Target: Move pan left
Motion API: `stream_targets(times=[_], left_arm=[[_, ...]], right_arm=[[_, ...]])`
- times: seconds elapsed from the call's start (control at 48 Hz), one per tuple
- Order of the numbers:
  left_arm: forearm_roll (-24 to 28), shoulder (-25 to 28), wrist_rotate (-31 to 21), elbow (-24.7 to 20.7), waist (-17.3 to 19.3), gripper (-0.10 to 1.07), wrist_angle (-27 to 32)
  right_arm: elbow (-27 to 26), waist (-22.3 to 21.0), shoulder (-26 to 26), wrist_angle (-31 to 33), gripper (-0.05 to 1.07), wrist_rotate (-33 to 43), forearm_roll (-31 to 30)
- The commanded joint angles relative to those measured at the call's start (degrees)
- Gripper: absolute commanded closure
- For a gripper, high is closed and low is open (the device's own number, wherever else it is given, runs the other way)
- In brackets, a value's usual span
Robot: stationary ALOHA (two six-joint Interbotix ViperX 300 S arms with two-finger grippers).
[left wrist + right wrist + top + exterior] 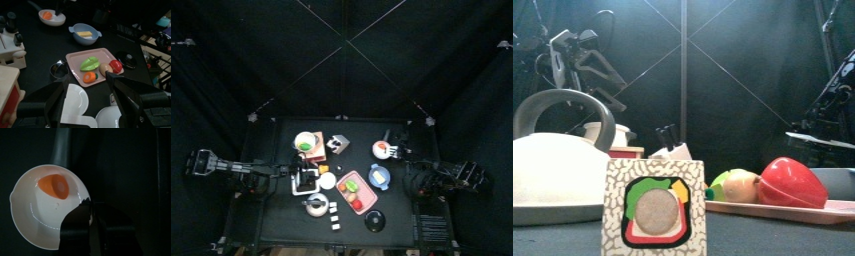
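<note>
R jaws over pan (50, 203) (rim).

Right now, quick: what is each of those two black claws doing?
Left gripper: open, holding nothing.
Right gripper: closed on the rim of the small white round pan with the orange-red centre.

Right wrist view: the pan (47, 208) fills the left half of the frame, whitish inside, with an orange-red patch (55, 186) toward its upper part. Its grey handle (61, 145) runs up to the top edge. The right gripper (89, 225) rises from the bottom, dark jaws overlapping the pan's right rim.
</note>
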Motion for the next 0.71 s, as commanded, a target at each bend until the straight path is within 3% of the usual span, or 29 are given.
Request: stream_targets(times=[0.0, 0.438, 0.688], left_arm=[[0.0, -0.09, 0.09, -0.62, 0.18, 0.04, -0.26], [0.0, -0.18, 0.0, -0.35, 0.0, 0.04, -0.62], [0.0, -0.18, 0.09, -0.26, 0.09, 0.04, -0.62]], right_arm=[[-1.05, -0.26, -0.44, -0.26, 0.6, -0.09, -0.18], [-3.87, -0.09, -0.18, -3.69, 0.6, 0.26, -0.79], [-6.42, 2.64, 3.52, -6.59, 0.6, 0.26, 1.05]])
